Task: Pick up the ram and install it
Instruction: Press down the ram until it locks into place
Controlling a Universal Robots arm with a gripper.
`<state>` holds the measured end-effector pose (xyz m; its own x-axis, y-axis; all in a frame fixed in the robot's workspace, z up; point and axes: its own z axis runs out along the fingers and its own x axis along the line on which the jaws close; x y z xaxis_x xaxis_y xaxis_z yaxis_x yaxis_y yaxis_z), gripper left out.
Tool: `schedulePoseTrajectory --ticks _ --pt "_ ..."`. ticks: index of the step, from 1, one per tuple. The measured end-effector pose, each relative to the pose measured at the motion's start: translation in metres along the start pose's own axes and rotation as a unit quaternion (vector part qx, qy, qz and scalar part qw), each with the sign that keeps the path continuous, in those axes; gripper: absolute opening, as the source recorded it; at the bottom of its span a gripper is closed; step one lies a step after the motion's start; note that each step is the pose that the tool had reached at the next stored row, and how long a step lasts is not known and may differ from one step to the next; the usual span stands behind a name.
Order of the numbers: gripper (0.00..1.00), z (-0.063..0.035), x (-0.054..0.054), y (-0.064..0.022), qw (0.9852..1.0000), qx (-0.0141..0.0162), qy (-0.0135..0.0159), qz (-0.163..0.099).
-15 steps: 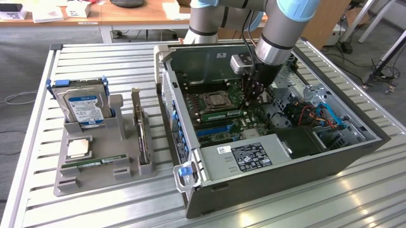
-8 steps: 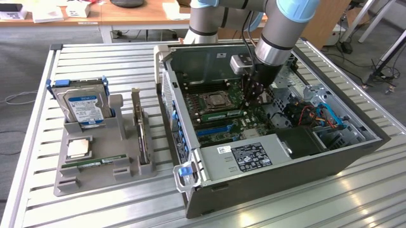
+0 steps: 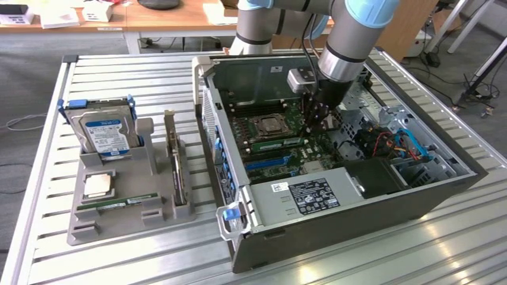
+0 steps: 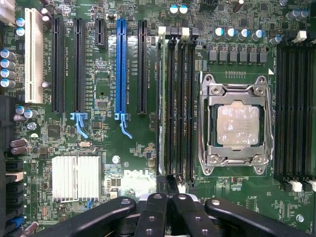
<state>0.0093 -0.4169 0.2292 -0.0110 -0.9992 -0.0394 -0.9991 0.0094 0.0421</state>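
black gripper (image 4: 167, 185), jaws pressed together, at one end of the thin green ram (image 4: 160, 98). edge-on beside long dark memory slots (image 4: 181, 98) and the square silver processor (image 4: 238, 124).

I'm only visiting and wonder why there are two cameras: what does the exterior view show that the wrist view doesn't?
Only the exterior view: the robot arm, the whole computer case on the slatted table, and a grey tray holding a hard drive. Only the wrist view: the closed jaws, and fine detail such as a row of round capacitors. Both: the motherboard, its silver processor, a blue slot and the ram stick standing in a slot.
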Motion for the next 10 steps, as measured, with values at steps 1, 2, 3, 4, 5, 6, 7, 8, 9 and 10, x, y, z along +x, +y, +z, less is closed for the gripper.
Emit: schedulePoseTrajectory --ticks 1,2,3,4,5,6,7,8,9,10 --pt "0.11 0.0 0.0 0.0 1.0 0.0 0.0001 0.0" --pt "0.11 0.0001 0.0 0.0 1.0 -0.0001 0.0002 0.0" --pt "0.11 0.0006 0.0 0.0 1.0 0.0 0.0001 0.0" --pt "0.11 0.0011 0.0 0.0 1.0 0.0 0.0001 0.0" --pt "0.11 0.0013 0.0001 0.0 1.0 0.0 0.0002 0.0" --pt "0.11 0.0013 0.0001 0.0 1.0 -0.0001 0.0002 0.0" --pt "0.11 0.0013 0.0001 0.0 1.0 -0.0001 0.0002 0.0" --pt "0.11 0.0013 0.0001 0.0 1.0 -0.0001 0.0002 0.0" --pt "0.11 0.0014 0.0001 0.0 1.0 0.0 0.0001 0.0" --pt "0.11 0.0017 0.0 -0.0001 1.0 0.0 0.0 0.0"
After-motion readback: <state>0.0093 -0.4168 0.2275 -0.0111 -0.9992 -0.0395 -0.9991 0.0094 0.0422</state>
